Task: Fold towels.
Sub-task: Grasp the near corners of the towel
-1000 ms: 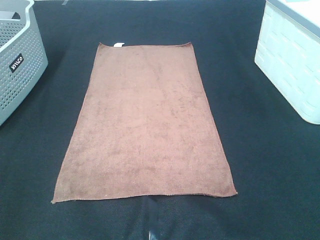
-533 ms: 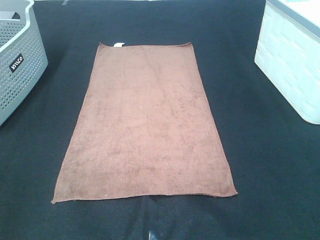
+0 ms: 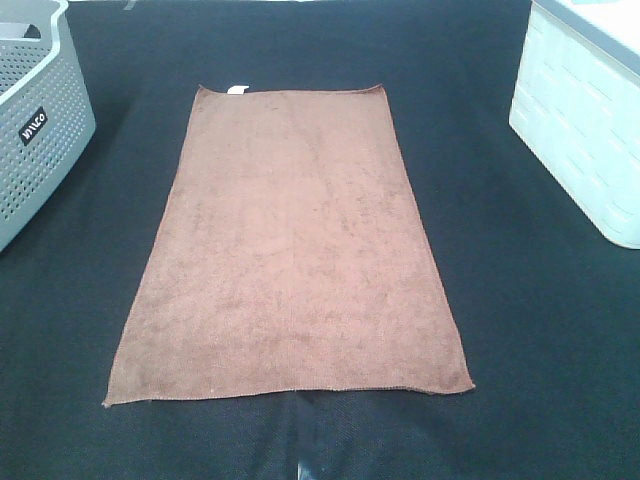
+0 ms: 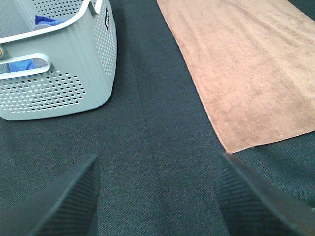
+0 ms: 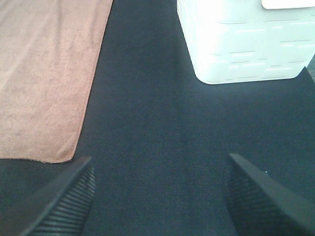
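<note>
The brown towel lies flat and unfolded on the black table, long side running away from me, with a small white tag on its far short edge. Neither arm shows in the exterior high view. In the left wrist view my left gripper is open and empty over bare table, with the towel and its near corner off to one side. In the right wrist view my right gripper is open and empty over bare table, beside the towel's other near corner.
A grey perforated basket stands at the left edge; in the left wrist view the basket holds something blue. A white bin stands at the right edge, also seen in the right wrist view.
</note>
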Controlling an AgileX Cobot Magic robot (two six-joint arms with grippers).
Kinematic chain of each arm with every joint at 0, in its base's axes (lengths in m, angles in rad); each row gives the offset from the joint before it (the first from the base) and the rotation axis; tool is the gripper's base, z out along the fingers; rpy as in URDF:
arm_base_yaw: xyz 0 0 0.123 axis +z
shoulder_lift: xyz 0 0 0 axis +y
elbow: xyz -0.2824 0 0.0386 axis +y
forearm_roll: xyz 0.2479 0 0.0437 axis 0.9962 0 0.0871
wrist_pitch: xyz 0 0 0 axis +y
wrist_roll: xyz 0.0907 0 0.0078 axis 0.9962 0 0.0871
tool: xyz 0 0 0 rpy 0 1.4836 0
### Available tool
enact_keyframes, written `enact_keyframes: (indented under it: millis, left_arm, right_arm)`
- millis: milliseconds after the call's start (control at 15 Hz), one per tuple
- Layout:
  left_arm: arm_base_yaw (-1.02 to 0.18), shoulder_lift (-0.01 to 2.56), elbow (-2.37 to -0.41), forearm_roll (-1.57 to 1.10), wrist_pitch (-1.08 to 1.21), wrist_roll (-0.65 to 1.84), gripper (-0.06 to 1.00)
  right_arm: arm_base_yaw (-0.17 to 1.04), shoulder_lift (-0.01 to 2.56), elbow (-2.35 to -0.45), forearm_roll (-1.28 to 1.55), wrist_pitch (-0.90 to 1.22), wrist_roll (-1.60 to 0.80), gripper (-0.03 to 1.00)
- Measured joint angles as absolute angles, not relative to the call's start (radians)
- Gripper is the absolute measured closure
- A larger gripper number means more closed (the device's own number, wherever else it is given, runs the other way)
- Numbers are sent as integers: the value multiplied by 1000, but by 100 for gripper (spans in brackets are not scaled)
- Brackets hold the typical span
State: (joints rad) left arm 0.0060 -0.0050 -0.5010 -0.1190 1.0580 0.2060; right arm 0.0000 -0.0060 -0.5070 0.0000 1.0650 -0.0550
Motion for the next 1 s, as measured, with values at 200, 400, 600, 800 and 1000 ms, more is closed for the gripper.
enact_keyframes:
  millis: [200, 400, 600, 800, 1000]
  left_arm:
    - [6, -5, -501, -119, 1058, 206, 30]
    - [6, -5, -501, -119, 1058, 206, 30]
    - [6, -5, -501, -119, 1058, 206, 30]
    - [6, -5, -501, -120, 1058, 205, 30]
    - [6, -5, -501, -120, 1058, 205, 30]
  right_arm:
    - [0, -6, -507, 0, 1065, -55, 28]
    - [0, -6, -507, 0, 1065, -55, 28]
    - [0, -6, -507, 0, 1065, -55, 28]
    - [0, -6, -507, 0, 1065, -55, 28]
    - [0, -6, -507, 0, 1065, -55, 28]
